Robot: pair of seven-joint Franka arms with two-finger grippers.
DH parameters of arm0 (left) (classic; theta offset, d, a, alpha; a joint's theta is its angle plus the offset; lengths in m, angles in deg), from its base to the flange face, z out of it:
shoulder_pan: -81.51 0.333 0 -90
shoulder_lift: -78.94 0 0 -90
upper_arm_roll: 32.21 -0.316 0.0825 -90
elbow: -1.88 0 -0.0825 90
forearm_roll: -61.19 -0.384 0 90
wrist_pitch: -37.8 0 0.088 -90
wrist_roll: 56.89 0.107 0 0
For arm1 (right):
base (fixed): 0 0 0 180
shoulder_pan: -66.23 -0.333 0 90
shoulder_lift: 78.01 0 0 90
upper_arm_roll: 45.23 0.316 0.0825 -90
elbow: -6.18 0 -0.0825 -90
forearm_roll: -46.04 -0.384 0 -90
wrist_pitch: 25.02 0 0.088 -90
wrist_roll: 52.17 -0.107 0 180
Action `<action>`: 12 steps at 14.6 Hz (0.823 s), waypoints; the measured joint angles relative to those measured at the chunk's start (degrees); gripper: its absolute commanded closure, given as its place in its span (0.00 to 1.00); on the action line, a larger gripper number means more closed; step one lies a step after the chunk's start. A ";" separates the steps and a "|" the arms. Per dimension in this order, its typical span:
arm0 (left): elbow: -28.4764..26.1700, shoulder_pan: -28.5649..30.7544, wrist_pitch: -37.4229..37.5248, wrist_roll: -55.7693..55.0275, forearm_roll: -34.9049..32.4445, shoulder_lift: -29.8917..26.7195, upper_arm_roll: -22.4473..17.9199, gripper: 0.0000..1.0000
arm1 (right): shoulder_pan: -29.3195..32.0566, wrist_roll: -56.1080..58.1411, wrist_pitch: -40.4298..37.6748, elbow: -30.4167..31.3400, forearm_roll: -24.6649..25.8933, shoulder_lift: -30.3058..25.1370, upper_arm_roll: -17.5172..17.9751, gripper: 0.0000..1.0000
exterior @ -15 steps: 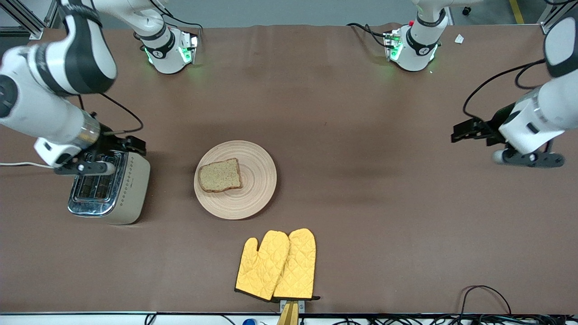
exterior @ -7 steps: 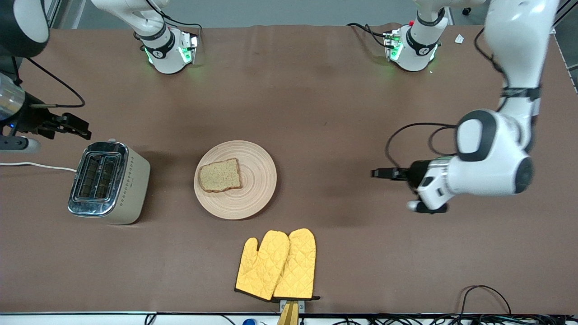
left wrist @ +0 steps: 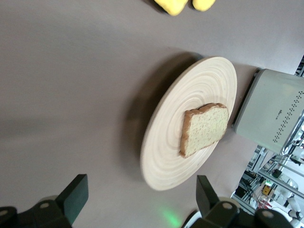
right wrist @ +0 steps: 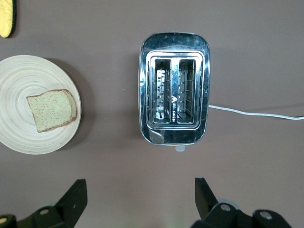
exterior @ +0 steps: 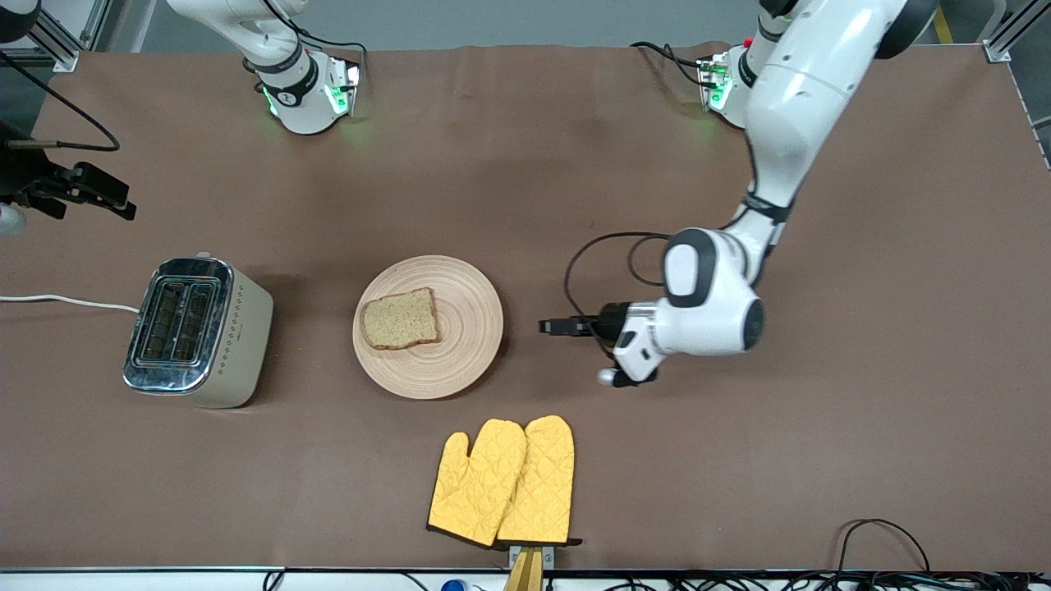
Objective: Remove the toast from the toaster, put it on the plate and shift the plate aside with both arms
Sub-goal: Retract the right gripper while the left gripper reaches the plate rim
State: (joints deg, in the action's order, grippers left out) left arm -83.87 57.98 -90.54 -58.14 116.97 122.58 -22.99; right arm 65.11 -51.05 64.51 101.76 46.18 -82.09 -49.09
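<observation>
The toast [exterior: 400, 318] lies flat on the round wooden plate [exterior: 468, 328] in the middle of the table. My left gripper [exterior: 552, 327] hovers low over the table beside the plate, toward the left arm's end, pointing at the rim. It is open and empty. The left wrist view shows its fingers [left wrist: 76, 194] spread wide, with the plate [left wrist: 171, 142] and toast [left wrist: 204, 129] just ahead of the left gripper [left wrist: 141, 197]. My right gripper [exterior: 115, 197] is up over the right arm's end of the table, open and empty [right wrist: 140, 199], above the toaster [right wrist: 174, 101].
A chrome two-slot toaster [exterior: 193, 331] stands beside the plate toward the right arm's end, its white cord [exterior: 66, 300] running off the table. Two yellow oven mitts [exterior: 505, 483] lie nearer the front camera than the plate, at the table's edge.
The left arm swung in from its end of the table to just beside the plate. The right gripper lifted off the toaster and drew away. Plate and toast stayed put.
</observation>
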 measured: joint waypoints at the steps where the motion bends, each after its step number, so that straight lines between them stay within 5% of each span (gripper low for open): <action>1: 1.34 -2.34 -2.68 0.08 0.88 1.79 0.02 0.00 | 0.00 0.00 -0.03 -0.22 0.00 -0.01 0.14 0.00; 8: 7.16 -7.15 -10.17 6.76 1.78 10.51 0.97 0.00 | -0.13 0.16 -0.06 -0.34 0.00 0.00 0.77 0.00; 12: 7.86 -8.00 -13.95 7.09 1.79 11.93 3.00 0.09 | -0.36 0.17 -0.12 -0.46 0.00 -0.01 1.14 0.00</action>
State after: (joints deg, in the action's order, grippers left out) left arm -76.01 49.98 -104.49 -51.05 118.75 134.51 -19.99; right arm 64.74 -50.88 64.38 101.30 46.18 -82.09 -47.95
